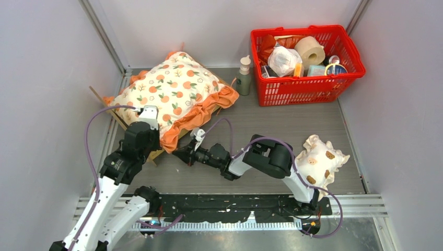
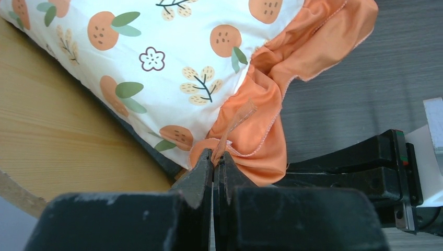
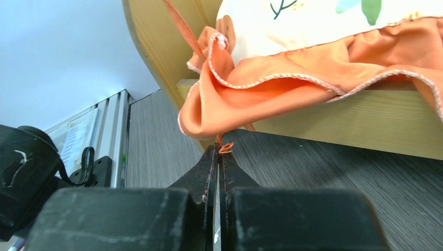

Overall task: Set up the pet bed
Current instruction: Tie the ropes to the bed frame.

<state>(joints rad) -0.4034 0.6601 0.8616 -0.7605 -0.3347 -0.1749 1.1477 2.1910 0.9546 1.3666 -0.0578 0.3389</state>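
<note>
The pet bed [image 1: 116,116] lies at the left, its light wood almost wholly covered by the cream orange-print cushion [image 1: 172,91]. The wood also shows in the left wrist view [image 2: 62,141] and the right wrist view [image 3: 334,130]. Both grippers meet at the cushion's near corner. My left gripper [image 2: 218,154] is shut on a thin orange tie string [image 2: 237,117] that hangs from the ruffle. My right gripper [image 3: 219,149] is shut on the frayed end of another orange tie under the ruffle [image 3: 251,99], just above the table. From above, my right gripper [image 1: 181,152] sits right of the corner.
A small cream frilled pillow with brown spots [image 1: 318,162] lies at the near right beside the right arm. A red basket [image 1: 308,86] full of items stands at the back right, with a pale pump bottle [image 1: 244,76] to its left. Grey walls close in both sides.
</note>
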